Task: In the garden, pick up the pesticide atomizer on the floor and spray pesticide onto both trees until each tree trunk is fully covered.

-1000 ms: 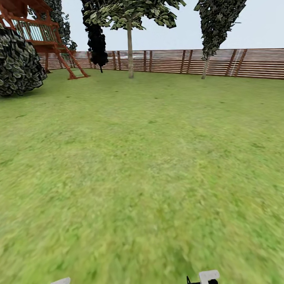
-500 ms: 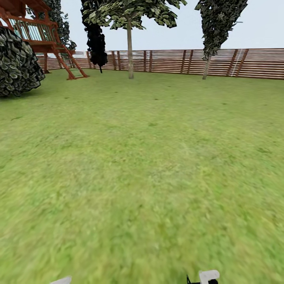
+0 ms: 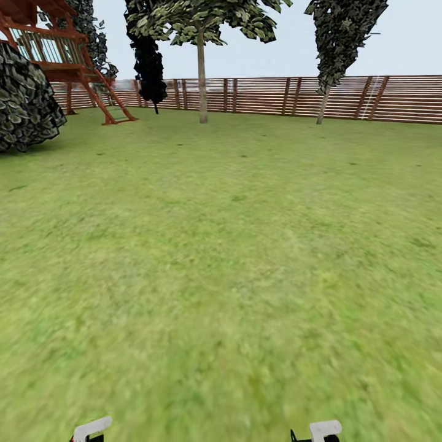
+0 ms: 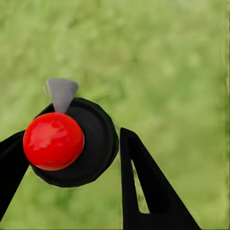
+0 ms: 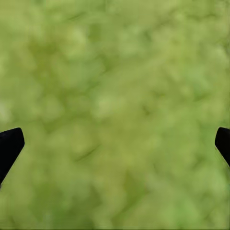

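I've got the atomizer (image 4: 67,143) clamped in my left gripper (image 4: 72,158) – carried low over the lawn (image 3: 233,258) – right gripper (image 5: 115,143) spread, empty; the tree (image 3: 201,73) stands far ahead

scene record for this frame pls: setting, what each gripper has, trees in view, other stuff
setting: grass lawn bounded by a wooden slat fence
left gripper: shut on the atomizer, a black body with a red ball top and a grey nozzle
right gripper: open, nothing between the fingers, grass below
trees: one pale bare trunk near the fence, a second trunk further right, both far off
other: red play structure and a dark bush at far left
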### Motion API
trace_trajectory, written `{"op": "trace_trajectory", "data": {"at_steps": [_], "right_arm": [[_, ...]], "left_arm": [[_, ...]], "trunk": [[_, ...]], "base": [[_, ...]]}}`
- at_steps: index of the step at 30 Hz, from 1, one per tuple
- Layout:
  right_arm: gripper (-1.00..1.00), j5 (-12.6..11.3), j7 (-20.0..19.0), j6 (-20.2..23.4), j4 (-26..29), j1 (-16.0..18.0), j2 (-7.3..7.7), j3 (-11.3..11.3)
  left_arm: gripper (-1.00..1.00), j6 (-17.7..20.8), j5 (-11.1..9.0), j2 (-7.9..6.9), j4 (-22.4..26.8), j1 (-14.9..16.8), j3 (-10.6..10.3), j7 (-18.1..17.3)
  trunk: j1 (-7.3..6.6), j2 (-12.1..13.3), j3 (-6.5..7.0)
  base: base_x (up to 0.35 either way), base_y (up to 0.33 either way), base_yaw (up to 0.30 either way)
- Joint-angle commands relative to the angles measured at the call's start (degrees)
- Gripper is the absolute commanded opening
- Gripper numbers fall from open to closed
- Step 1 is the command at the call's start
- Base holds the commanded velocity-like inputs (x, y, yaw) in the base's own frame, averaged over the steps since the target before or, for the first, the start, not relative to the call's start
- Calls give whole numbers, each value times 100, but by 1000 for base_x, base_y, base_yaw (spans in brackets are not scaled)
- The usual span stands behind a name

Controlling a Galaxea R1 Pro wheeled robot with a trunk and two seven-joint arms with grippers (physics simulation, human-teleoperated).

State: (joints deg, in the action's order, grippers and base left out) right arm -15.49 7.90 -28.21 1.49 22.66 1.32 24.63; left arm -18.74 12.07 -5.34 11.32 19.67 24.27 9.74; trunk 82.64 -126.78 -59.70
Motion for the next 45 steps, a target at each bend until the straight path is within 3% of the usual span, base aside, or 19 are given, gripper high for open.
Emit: {"op": "trace_trajectory", "data": {"at_steps": [1,6,45], "right_arm": [[100,-40,19,-9,1,1,0,50],[100,-38,19,-9,1,1,0,50],[100,-38,19,-9,1,1,-1,50]], "left_arm": [[-100,-17,58,45,57,11,26,26],[-100,-14,46,26,234,-8,10,27],[-100,-6,65,69,6,-18,-1,63]], "trunk": [[3,-1,-5],[3,-1,-5],[3,-1,-5]], "base": [[340,0,0],[340,0,0],[340,0,0]]}}
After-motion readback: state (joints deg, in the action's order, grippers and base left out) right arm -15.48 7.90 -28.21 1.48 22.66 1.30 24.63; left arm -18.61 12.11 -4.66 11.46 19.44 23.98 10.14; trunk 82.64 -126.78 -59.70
